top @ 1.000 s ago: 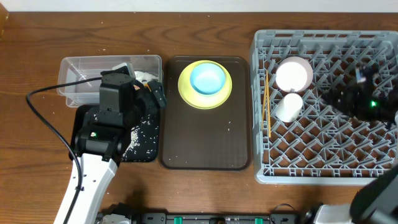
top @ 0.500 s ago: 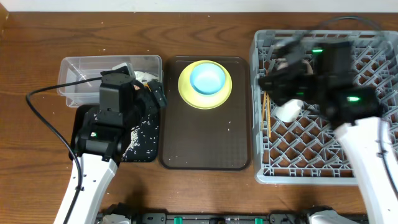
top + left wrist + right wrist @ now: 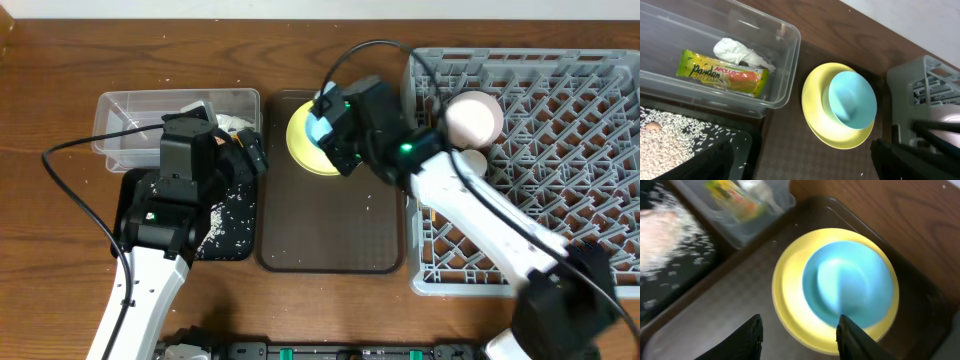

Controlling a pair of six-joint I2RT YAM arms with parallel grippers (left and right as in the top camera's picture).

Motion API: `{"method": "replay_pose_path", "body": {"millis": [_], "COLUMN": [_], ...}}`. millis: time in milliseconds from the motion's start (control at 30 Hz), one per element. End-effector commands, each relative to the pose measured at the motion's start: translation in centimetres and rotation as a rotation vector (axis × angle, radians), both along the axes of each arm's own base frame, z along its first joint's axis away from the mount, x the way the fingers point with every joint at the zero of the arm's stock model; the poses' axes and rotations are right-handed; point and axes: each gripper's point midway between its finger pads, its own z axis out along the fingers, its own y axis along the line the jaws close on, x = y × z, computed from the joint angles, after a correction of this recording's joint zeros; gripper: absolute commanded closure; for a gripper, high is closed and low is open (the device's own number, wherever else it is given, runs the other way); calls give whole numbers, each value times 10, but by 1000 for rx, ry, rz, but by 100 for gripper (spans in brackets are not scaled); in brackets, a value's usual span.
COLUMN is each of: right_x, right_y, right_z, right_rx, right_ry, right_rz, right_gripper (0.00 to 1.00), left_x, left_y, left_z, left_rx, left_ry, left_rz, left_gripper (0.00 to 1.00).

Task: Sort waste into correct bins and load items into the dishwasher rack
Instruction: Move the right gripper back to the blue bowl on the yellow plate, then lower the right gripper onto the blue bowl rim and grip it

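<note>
The light blue bowl (image 3: pixel 852 99) is sitting nested in the yellow-green plate (image 3: pixel 815 100) at the far end of the brown tray (image 3: pixel 330 230), and I am now hanging my right hand (image 3: pixel 800 325) directly over the pair. A second ago that arm was working out over the dishwasher rack (image 3: pixel 560 200); it has swung across to the tray, and its fingers have been spreading on the way, so they are standing apart with nothing between them, framing the bowl's near rim. I am reading that as the rack's earlier loads being done and the bowl and plate coming next. The white bowl (image 3: pixel 472 118) and the white cup (image 3: pixel 470 160) are already lying among the grey lattice pegs. My left hand (image 3: pixel 805 160) has not moved: it is hovering wide open and empty over the seam between the clear tub (image 3: pixel 790 50) and the black tray (image 3: pixel 235 220). The printed snack wrapper (image 3: pixel 722 72) and the crumpled tissue (image 3: pixel 737 52) are lying in the tub, and the rice scraps (image 3: pixel 670 145) are scattered over the black tray, so the waste is looking sorted. The bowl is smooth, glossy and deep-sided; I am expecting its rim to be thin and slippery. The plate is shallow and lying flat, and the wooden desk (image 3: pixel 60 60) is showing its grain.
</note>
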Motion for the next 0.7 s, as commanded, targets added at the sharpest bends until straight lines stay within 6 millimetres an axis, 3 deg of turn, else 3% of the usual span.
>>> {"method": "replay_pose_path", "body": {"millis": [0,200,300,467,667], "right_x": [9,16,12,10,5], "right_y": [8,18,21,20,15], "right_z": [-28,-71,-86,-88,-92], "right_rx": [-56,-77,-96,-104,-125], "right_ry": [-7,29,50,60,84], "right_rz": [10,28,45,47,43], "right_gripper": [54,56,67,84,85], "left_x": [3,3,3,3,3], "left_y": [3,3,3,3,3], "left_z": [7,7,7,7,7], "left_rx": [11,11,11,11,11], "left_ry": [-16,-16,-16,-16,-16], "left_rz": [5,5,5,5,5], "left_gripper": [10,10,10,10,10]}}
